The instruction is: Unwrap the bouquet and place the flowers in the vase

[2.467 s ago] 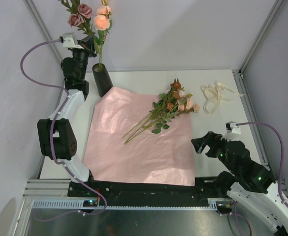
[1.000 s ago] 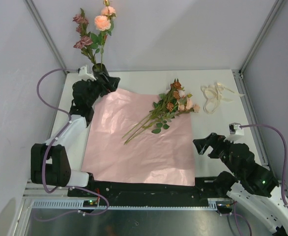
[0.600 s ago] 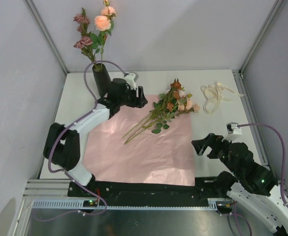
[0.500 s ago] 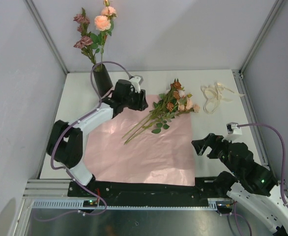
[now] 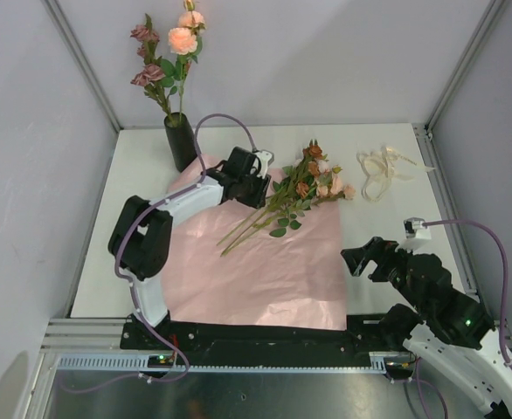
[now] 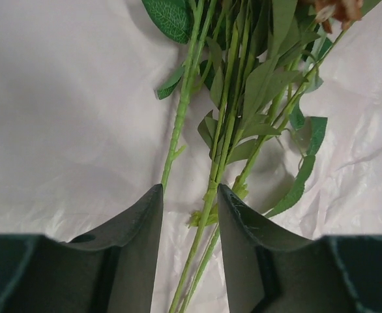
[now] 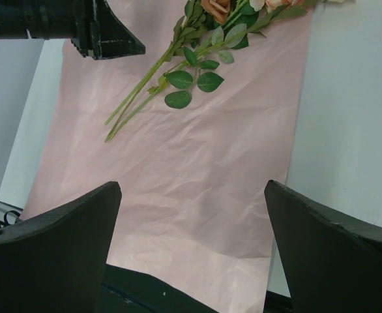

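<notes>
Several loose flowers (image 5: 295,192) lie on the spread pink paper (image 5: 256,271), heads toward the back right, stems toward the front left. My left gripper (image 5: 254,188) is down over their stems. In the left wrist view its fingers (image 6: 142,228) stand either side of two green stems (image 6: 207,208), partly narrowed, with a gap still showing on both sides. The black vase (image 5: 183,144) stands at the back left with several roses (image 5: 173,44) in it. My right gripper (image 5: 361,259) hangs wide open over the paper's right edge (image 7: 197,169), holding nothing.
A cream ribbon (image 5: 380,172) lies loose on the white table (image 5: 431,218) at the back right. Grey walls close in the left, back and right. The left arm's purple cable (image 5: 225,122) loops beside the vase. A black rail (image 5: 265,336) runs along the near edge.
The left arm has swung from the vase rightward over the paper to the loose stems, and its jaws have opened and are now closing around them. The right arm has hardly moved.
</notes>
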Action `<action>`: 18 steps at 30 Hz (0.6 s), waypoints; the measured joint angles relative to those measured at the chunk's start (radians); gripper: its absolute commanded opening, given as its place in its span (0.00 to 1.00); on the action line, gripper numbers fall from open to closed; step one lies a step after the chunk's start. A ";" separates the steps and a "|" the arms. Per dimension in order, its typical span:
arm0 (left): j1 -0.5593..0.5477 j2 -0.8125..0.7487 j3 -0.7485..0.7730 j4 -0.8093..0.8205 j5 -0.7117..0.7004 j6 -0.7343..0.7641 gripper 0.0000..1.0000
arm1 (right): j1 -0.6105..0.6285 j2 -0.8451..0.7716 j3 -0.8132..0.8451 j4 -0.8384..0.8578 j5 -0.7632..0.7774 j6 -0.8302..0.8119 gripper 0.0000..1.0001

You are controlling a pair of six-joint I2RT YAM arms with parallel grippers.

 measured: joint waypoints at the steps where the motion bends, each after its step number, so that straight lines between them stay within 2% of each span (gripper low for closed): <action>1: -0.001 0.009 0.003 -0.006 0.000 0.002 0.42 | 0.000 -0.002 0.000 0.000 0.000 0.000 0.99; 18: -0.038 0.118 0.070 -0.050 0.010 0.010 0.36 | 0.000 -0.021 0.000 0.000 0.000 0.000 0.99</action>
